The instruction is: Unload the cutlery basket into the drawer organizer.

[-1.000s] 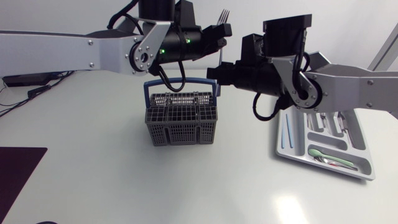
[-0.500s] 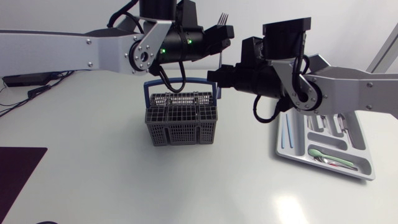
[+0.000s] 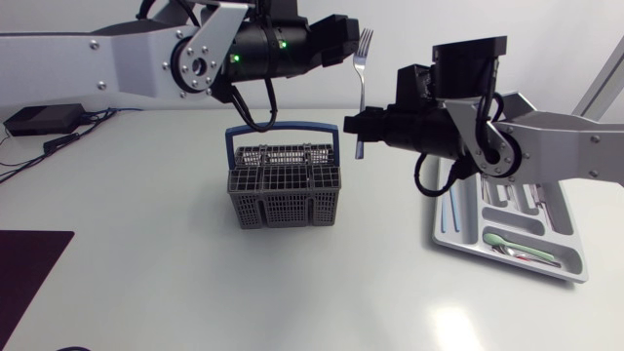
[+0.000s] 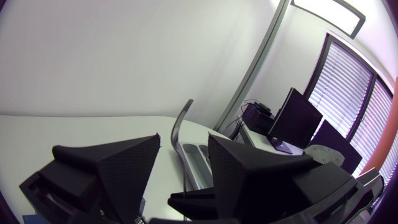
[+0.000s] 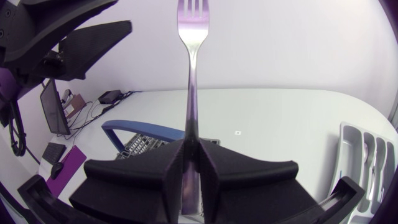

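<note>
A silver fork (image 3: 363, 70) stands upright, tines up, with my right gripper (image 3: 358, 129) shut on its handle. In the right wrist view the fork (image 5: 193, 74) rises straight out of the shut gripper (image 5: 194, 155). My left gripper (image 3: 343, 41) hovers open just left of the tines, apart from them. In its own view the left gripper (image 4: 183, 142) has its fingers spread, with the fork (image 4: 179, 134) edge-on ahead of the gap. The dark grey cutlery basket (image 3: 285, 185) with a blue handle stands below, left of the fork. The grey drawer organizer (image 3: 575, 255) lies at the right.
The organizer holds several pieces of cutlery, among them a pale green one (image 3: 507, 240). A dark mat (image 3: 24, 273) lies at the table's left front edge. The basket (image 5: 146, 142) and organizer (image 5: 368, 155) also show beyond the right gripper.
My left gripper has opened, let go of the fork and drawn back up and to the left. The right gripper has carried the fork slightly right, away from the left one.
</note>
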